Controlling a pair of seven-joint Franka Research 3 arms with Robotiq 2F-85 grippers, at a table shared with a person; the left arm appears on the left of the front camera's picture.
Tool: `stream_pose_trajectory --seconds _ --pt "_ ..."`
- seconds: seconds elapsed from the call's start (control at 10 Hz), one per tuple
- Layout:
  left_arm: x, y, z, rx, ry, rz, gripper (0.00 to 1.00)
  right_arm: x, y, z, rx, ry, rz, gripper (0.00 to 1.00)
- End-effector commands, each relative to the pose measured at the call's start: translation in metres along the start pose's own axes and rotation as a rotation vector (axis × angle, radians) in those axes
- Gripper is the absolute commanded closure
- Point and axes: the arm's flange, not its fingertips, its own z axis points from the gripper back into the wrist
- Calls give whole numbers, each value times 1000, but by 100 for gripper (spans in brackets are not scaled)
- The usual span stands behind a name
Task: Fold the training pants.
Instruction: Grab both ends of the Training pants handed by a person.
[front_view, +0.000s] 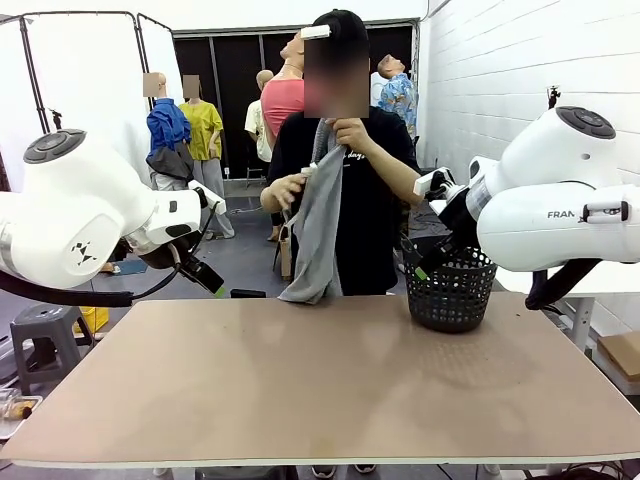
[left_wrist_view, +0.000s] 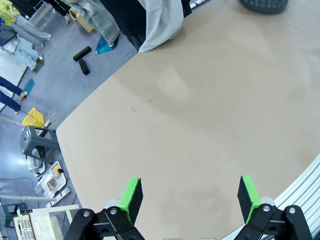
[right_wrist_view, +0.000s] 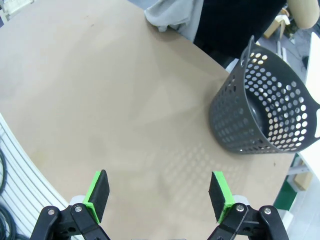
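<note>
A person at the far side of the table holds the light grey training pants (front_view: 318, 225) up in both hands, and the fabric hangs down to the table's far edge. The hanging end of the pants (left_wrist_view: 161, 22) shows at the top of the left wrist view, and the pants (right_wrist_view: 172, 14) also reach the top of the right wrist view. My left gripper (left_wrist_view: 190, 196) hovers open above bare table, nothing between its green pads. My right gripper (right_wrist_view: 159, 192) is open too, over the table near the basket. Both arms are raised at the sides, well short of the pants.
A black perforated basket (front_view: 450, 287) stands on the brown table (front_view: 320, 390) at the far right, seen as a dark mesh basket (right_wrist_view: 265, 112) from the right wrist. A grey stool (left_wrist_view: 36, 142) and boxes sit on the floor left of the table.
</note>
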Motion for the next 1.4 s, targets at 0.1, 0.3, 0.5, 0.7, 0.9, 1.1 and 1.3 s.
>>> stream_pose_trajectory --seconds 0.1,0.3,0.5,0.7,0.9,1.1,1.3 --pt "0 1 1 0 -3 -11 0 0 0 0 3 -1 -1 0" --pt "0 1 1 0 -3 -11 0 0 0 0 3 -1 -1 0" --pt "0 1 1 0 -3 -11 0 0 0 0 3 -1 -1 0" --pt "0 1 1 0 -3 -11 0 0 0 0 3 -1 -1 0" --pt "0 1 1 0 -3 -11 0 0 0 0 3 -1 -1 0" --pt "0 1 1 0 -3 -11 0 0 0 0 3 -1 -1 0" --pt "0 1 1 0 -3 -11 0 0 0 0 3 -1 -1 0"
